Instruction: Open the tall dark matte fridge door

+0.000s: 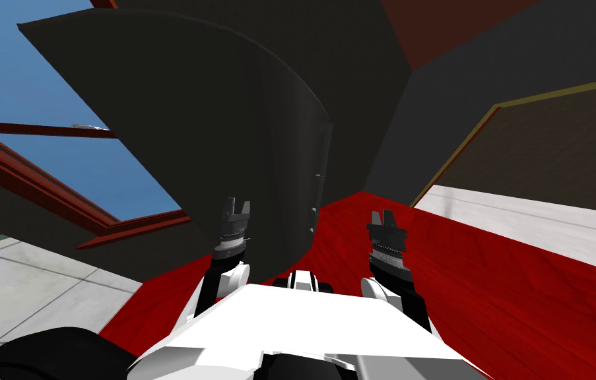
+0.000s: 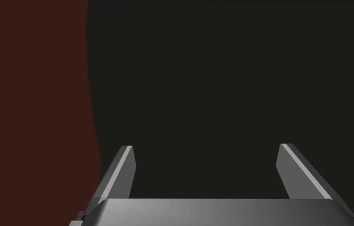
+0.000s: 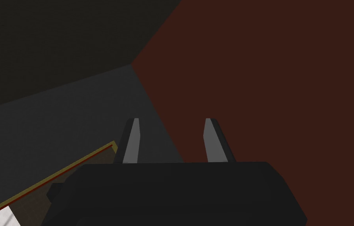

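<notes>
Door: tall, stiff, probably heavy, swings on hinges | hold: what seems a thin edge handle | left gripper released, facing door | right gripper released, empty

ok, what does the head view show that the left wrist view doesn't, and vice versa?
Head only: the right claw, open, the red floor, and a red-framed window with blue beyond. Left wrist only: the left claw's fingers close up, wide apart, nothing between. Both: the left claw facing the dark fridge door, a dark red surface beside it.
</notes>
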Controlling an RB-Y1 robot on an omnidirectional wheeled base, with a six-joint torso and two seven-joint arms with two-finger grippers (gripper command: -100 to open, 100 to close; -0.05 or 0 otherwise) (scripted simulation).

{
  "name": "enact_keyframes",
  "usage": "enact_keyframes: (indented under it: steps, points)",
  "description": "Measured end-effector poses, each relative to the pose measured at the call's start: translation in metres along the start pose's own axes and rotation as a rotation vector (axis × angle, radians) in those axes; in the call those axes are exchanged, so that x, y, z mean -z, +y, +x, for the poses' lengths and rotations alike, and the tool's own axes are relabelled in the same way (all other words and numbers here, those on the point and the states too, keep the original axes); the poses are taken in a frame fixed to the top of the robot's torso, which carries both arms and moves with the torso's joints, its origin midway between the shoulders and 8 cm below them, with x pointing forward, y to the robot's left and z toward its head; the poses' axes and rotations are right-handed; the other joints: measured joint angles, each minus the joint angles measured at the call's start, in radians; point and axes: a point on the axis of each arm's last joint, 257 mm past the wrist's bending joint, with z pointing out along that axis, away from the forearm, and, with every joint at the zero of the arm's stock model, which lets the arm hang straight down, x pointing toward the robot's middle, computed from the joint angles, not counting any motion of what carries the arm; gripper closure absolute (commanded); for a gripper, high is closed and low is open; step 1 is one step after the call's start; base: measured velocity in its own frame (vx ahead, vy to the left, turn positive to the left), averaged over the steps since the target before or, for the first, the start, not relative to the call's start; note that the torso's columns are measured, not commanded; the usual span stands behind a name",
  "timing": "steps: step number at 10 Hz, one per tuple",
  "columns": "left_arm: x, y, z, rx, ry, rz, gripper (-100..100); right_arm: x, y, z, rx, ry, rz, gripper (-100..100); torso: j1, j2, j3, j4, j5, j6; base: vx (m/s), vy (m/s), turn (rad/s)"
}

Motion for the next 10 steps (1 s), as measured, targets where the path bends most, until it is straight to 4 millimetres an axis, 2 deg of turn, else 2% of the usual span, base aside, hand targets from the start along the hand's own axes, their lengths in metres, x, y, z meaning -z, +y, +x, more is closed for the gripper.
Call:
enact_keyframes:
  steps: [3,10]
  points:
    - [-0.003,0.021,0.016,-0.002,0.091,-0.037,-100,0.0,0.0,0.0,0.0,0.0,0.0,0,0.0,0.003,-0.006,0.004,0.0,0.0,-0.041,-0.037,-0.115]
    - [-0.018,0.096,0.049,-0.019,0.271,-0.17,-100,0.0,0.0,0.0,0.0,0.0,0.0,0,0.0,0.004,-0.005,0.004,0.0,0.0,-0.059,-0.064,-0.173]
